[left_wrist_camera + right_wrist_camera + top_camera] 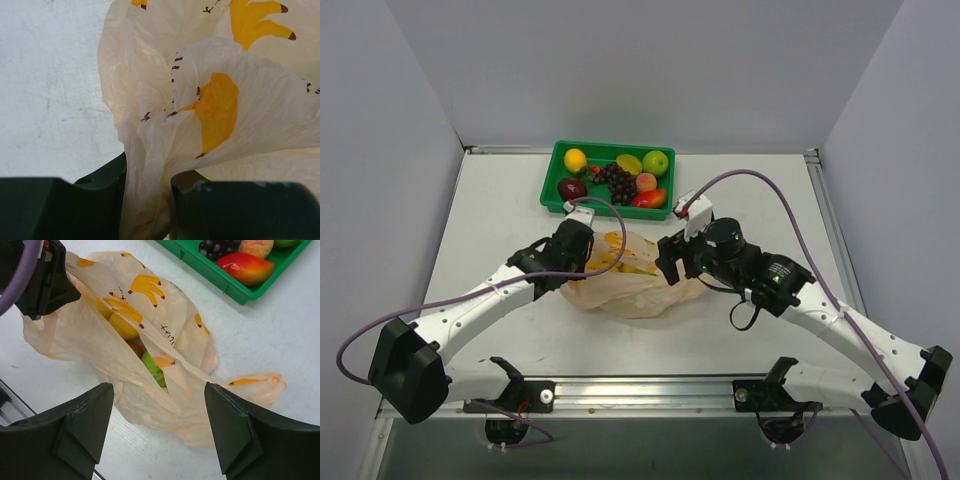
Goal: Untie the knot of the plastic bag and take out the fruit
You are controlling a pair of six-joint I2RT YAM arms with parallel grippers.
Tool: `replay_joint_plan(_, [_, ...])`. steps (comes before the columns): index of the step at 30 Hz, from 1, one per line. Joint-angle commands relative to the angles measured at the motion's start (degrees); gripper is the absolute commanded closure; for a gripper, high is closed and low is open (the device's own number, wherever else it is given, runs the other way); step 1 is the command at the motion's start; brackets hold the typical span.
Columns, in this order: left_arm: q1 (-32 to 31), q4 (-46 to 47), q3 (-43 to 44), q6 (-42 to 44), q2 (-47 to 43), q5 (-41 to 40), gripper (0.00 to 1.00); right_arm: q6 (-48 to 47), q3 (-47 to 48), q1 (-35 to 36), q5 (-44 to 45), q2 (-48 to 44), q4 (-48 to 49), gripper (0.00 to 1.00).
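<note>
Plastic bag [632,288] lies mid-table just before the green tray [610,210], mouth agape; no knot is visible. Left gripper [148,200] pinches a fold of thin, crinkly film. Right gripper [159,392] hovers above, jaws spread. Advised: hold the rim taut and reach the smooth, rounded fruit [123,326] without snagging the film.

1. The plastic bag [635,285] lies on the bench [490,210] at mid-bench, between the two arms.
2. The tray [610,148] sits on the bench at the bag's 12 o'clock, near it but not touching.
3. The left tool [582,240] is at the bag's 10 o'clock edge, with a fold of bag pinched between its fingers [100,200].
4. The right tool [672,262] is at the bag's 2 o'clock, above it, with its fingers spread apart.
5. The fruit [125,327] lies inside the bag.
6. A grape bunch [618,183] lies in the middle of the tray, with other pieces around it.
</note>
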Motion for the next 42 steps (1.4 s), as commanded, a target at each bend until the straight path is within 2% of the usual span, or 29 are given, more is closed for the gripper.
replay_joint_plan(1, [0.88, 3.53, -0.59, 0.44, -2.59, 3.90, 0.70, -4.05, 0.59, 0.20, -4.03, 2.85, 0.61, 0.26])
replay_joint_plan(4, [1.85, 3.89, -0.68, -0.09, -3.03, 5.91, 0.71, -3.71, -2.55, 0.12, -12.40, 6.37, 6.91, 0.27])
replay_joint_plan(10, [3.96, 4.50, -1.20, -1.23, -3.03, 9.36, 0.71, -2.91, -7.40, 0.64, -16.27, 14.19, 17.92, 0.27])
replay_joint_plan(14, [4.40, 4.77, -1.47, -1.67, -3.03, 9.88, 0.72, -2.56, -10.21, 1.70, -18.65, 18.94, 20.30, 0.28])
replay_joint_plan(17, [4.84, 4.94, -1.56, -2.11, -2.95, 10.23, 0.72, -1.86, -11.89, 3.54, -19.87, 19.56, 21.71, 0.40])
replay_joint_plan(18, [5.01, 4.86, -1.64, -2.20, -2.95, 10.23, 0.72, -1.42, -12.93, 4.15, -20.14, 19.47, 21.98, 0.57])
replay_joint_plan(20, [5.36, 4.85, -1.64, -2.64, -2.95, 10.23, 0.71, -1.07, -14.08, 6.78, -20.41, 18.95, 23.20, 0.75])
replay_joint_plan(21, [5.45, 4.94, -1.64, -2.81, -2.95, 10.23, 0.71, -0.72, -15.22, 7.67, -21.63, 18.94, 23.91, 0.88])
replay_joint_plan(24, [5.98, 5.12, -1.82, -3.78, -2.77, 10.76, 0.71, -0.54, -15.32, 10.66, -25.14, 21.74, 24.45, 1.00])
replay_joint_plan(30, [7.39, 5.91, -2.35, -5.01, -2.33, 13.66, 0.71, -1.33, -11.46, 14.17, -30.42, 32.64, 21.73, 1.00])
replay_joint_plan(32, [7.74, 6.08, -2.35, -5.19, -2.33, 14.10, 0.71, -2.73, -9.00, 15.31, -30.69, 34.50, 19.79, 0.98])
replay_joint_plan(34, [7.91, 6.08, -2.35, -5.19, -2.16, 14.28, 0.71, -3.00, -8.38, 15.41, -30.26, 33.28, 18.47, 0.86])
replay_joint_plan(35, [8.00, 6.08, -2.35, -5.10, -2.24, 14.45, 0.71, -3.09, -8.11, 15.41, -29.64, 32.31, 18.20, 0.78])
replay_joint_plan(36, [8.09, 6.08, -2.35, -4.93, -2.33, 14.45, 0.71, -3.26, -8.02, 15.32, -28.94, 31.26, 17.24, 0.59])
replay_joint_plan(39, [8.27, 6.17, -2.43, -4.57, -2.33, 14.80, 0.71, -4.32, -5.92, 15.23, -25.61, 26.43, 13.38, 0.33])
replay_joint_plan(42, [8.44, 5.91, -2.17, -3.87, -2.16, 15.42, 0.71, -5.28, -3.47, 14.62, -21.91, 21.42, 7.67, 0.25])
